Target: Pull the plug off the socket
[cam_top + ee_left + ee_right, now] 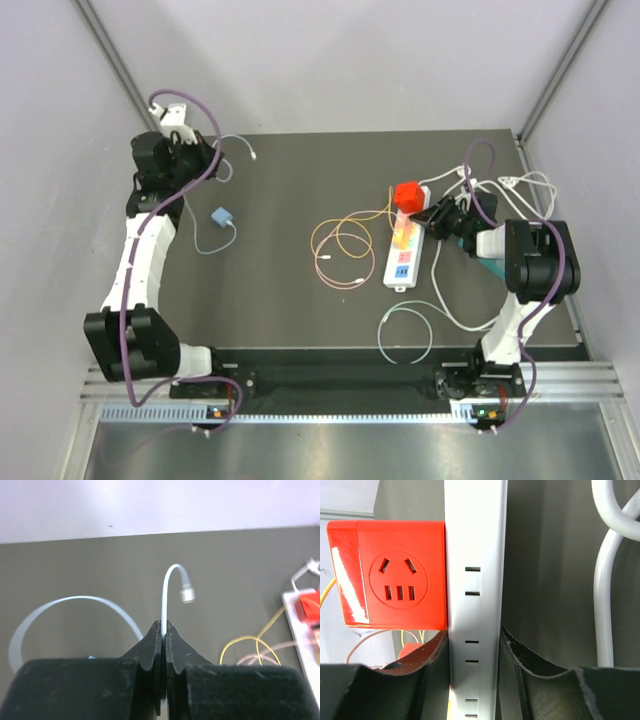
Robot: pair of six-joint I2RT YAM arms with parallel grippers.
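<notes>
The red plug (pixel 395 575) sits on the white power strip (pixel 472 540), which the right gripper (pixel 474 652) squeezes, but the left gripper (pixel 163 630) pinches a thin cable (pixel 169 577) far away, so nothing may pull the plug

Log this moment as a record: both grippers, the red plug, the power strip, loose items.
left gripper: shut on thin white cable
right gripper: shut across power strip
red plug: seated in the strip, not gripped
loose on table: orange cable coil, blue adapter
</notes>
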